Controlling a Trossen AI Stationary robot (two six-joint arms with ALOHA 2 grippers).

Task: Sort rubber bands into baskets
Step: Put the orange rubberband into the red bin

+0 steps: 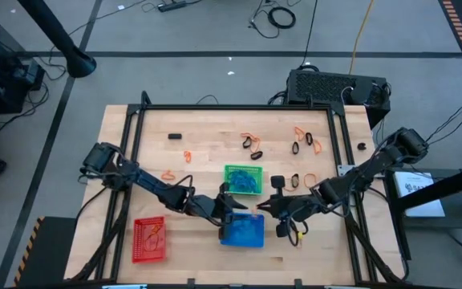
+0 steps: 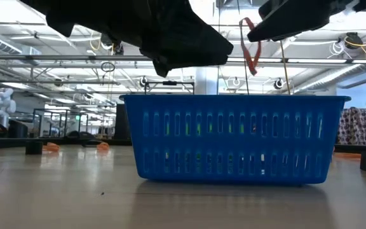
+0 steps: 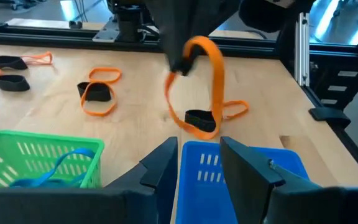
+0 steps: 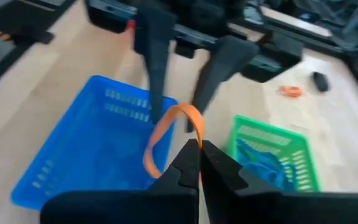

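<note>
While the band hangs: the right gripper [image 4: 199, 151] has its jaws closed on an orange rubber band [image 4: 166, 138], which dangles as a loop above the far rim of the blue basket [image 1: 241, 231].
Left arm: the left gripper [image 3: 197, 165] points at the same loop from the other side, jaws parted and holding nothing, just over the blue basket's edge.
Step in hand: by my reading, either a hand-over between the arms or a drop into a basket; I cannot tell which.
Doing it well: if it is a hand-over, the left jaws should close on the free lower part of the loop before the right jaws let go, since the band is limp and will swing. If it is a drop, the loop should hang wholly inside a basket's walls first, or it may catch on the rim.
Where it belongs: the green basket [image 1: 243, 179] holds blue bands [image 3: 58, 168] and the red basket [image 1: 149, 239] seems to hold orange ones, so the red one looks the likelier home, well off to the left.
Around: more orange and black bands [image 1: 253, 144] lie loose on the desk [image 1: 207, 132] beyond the baskets, some near the far right corner.
In the way: the two grippers are close together over the blue basket, so either could knock the other or the basket's wall.
</note>
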